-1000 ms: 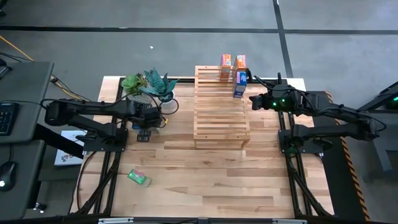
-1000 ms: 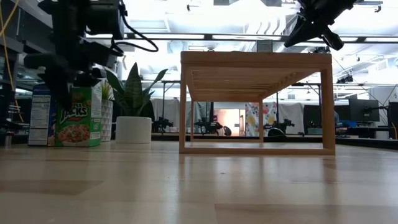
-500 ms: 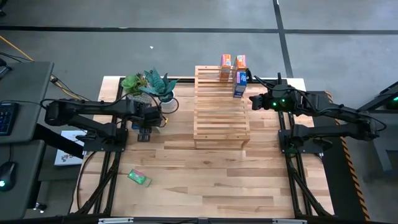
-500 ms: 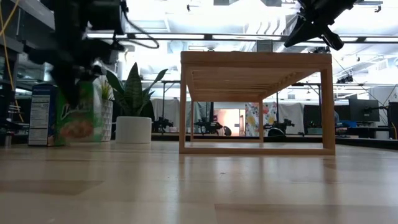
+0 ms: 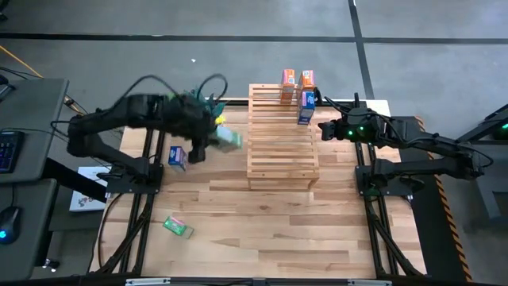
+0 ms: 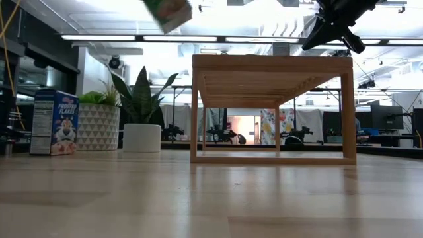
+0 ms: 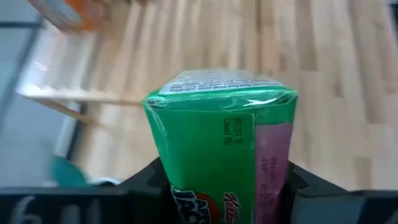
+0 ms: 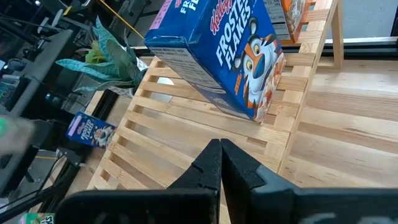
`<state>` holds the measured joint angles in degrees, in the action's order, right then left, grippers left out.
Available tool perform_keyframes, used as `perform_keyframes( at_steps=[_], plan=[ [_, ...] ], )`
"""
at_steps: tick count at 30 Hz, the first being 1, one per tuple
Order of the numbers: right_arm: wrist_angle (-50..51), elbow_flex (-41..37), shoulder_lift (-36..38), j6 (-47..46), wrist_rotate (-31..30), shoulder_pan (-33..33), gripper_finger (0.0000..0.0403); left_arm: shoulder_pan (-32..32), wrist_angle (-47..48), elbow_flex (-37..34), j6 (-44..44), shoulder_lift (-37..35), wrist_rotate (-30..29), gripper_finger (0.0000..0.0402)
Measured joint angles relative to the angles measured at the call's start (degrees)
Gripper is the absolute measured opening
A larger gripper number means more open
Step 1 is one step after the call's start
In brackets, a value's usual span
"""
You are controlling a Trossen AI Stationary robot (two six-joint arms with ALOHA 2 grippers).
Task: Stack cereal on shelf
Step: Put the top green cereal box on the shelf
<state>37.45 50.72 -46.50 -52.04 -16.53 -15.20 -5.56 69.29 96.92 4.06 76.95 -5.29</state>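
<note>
A: What is on the left side?

B: A blue box [image 5: 177, 157] stands near the plants [image 5: 194, 107], and another green box [image 5: 178, 226] lies nearer. The left gripper [image 5: 208, 137] grasps a green cereal box [image 5: 229, 139], lifted high, I think to clear the shelf top.

A: And the shelf [image 5: 282, 139]?

B: In the middle. At its far end stand two orange boxes [image 5: 297, 82] and a blue one [image 5: 305, 109], so the near slats stay free.

A: The right side?

B: The right gripper [image 5: 325, 128] waits just beside the shelf, clenched and empty.
</note>
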Motion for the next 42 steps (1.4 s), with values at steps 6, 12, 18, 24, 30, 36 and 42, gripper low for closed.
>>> perform_keyframes(
  at_steps=[6,12,18,24,30,36,42],
  plan=[
    [0.0,0.0,0.0,-0.01,0.0,0.0,0.0,-0.75,8.15,23.83,6.33,15.76,-1.33,0.0136],
    [-3.45,0.0,0.14,0.93,1.7,0.0,0.0,1.45,4.02,33.22,10.63,26.6,-0.5,0.0143],
    [-16.43,0.0,2.57,8.27,8.34,2.1,0.0,2.31,2.89,33.65,10.17,33.44,-0.41,0.0144],
    [-25.48,0.02,3.72,7.55,17.16,5.49,0.0001,1.9,3.24,33.6,8.65,38.68,-0.43,0.0144],
    [-29.26,0.06,1.49,8.57,18.54,10.68,0.0056,1.44,2.8,33.81,8.19,41.04,-0.39,0.0145],
    [-29.12,0.07,-1.67,14.84,18.29,14.49,0.0178,1.46,2.6,33.78,8.03,40.98,-0.56,0.0146],
    [-27.11,0.31,-5.0,23.04,18.37,14.86,0.0269,1.46,2.53,33.66,5.67,41.08,-0.56,0.0176]
  ],
)
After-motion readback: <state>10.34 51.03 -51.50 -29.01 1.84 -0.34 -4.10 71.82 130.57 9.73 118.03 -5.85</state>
